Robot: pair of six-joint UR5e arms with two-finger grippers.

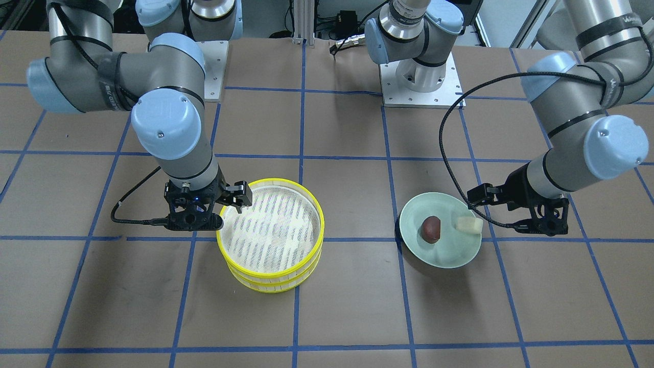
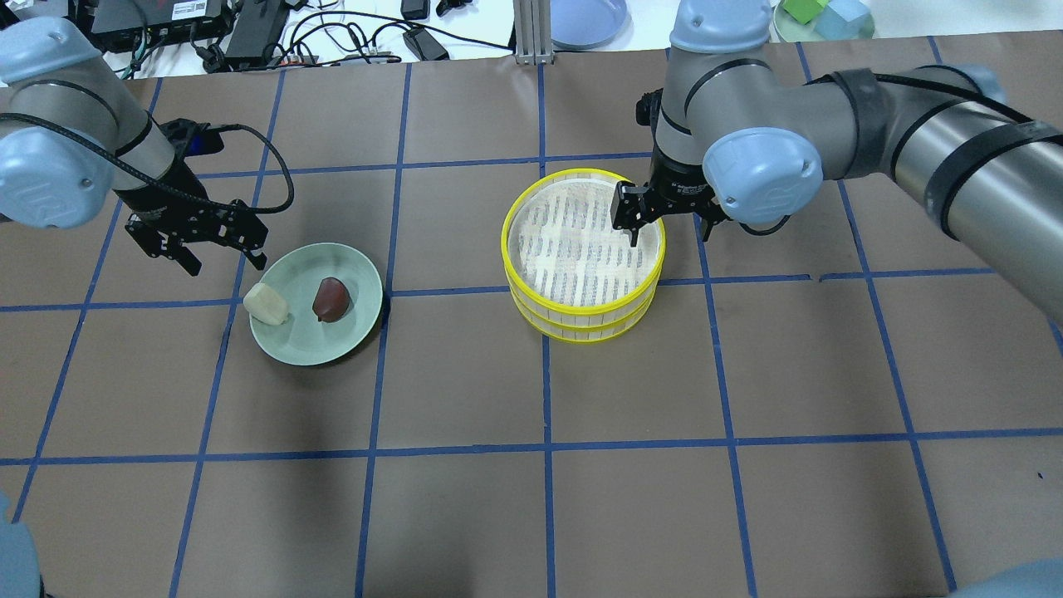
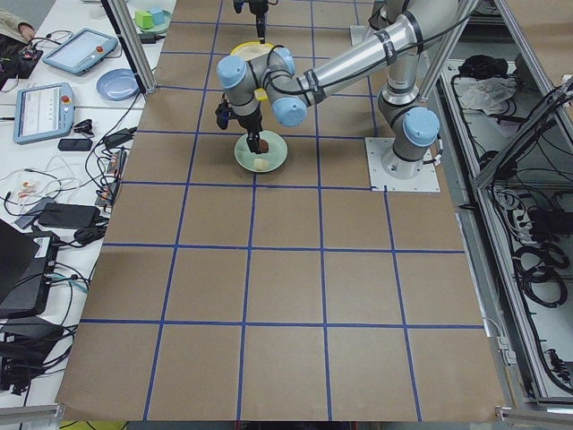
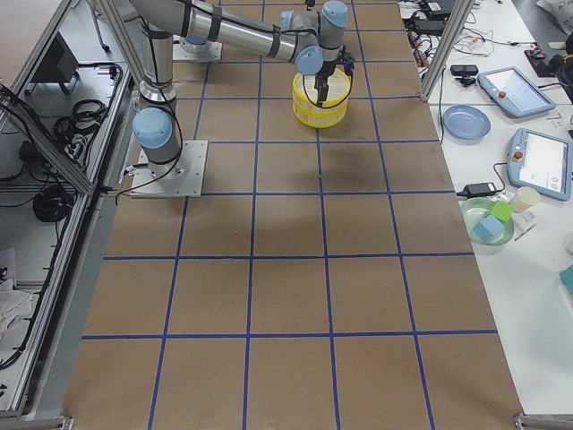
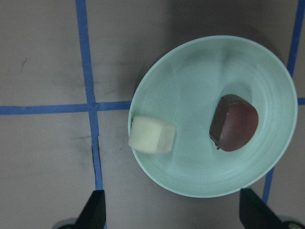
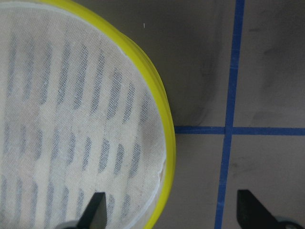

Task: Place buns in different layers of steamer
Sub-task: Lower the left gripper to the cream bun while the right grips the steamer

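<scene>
The steamer, two stacked yellow-rimmed trays with a white mesh bottom, stands mid-table and is empty; it also shows in the front view. The dark reddish-brown bun and the cream-white bun lie on a mint-green plate. My right gripper is open and straddles the steamer's rim, one finger over the mesh and one outside. My left gripper is open and empty, high above the plate's edge near the cream bun. The brown bun lies apart from it.
The table is brown paper with a blue tape grid. The two arm bases stand at the robot's side. Cables and a blue dish lie beyond the table's far edge.
</scene>
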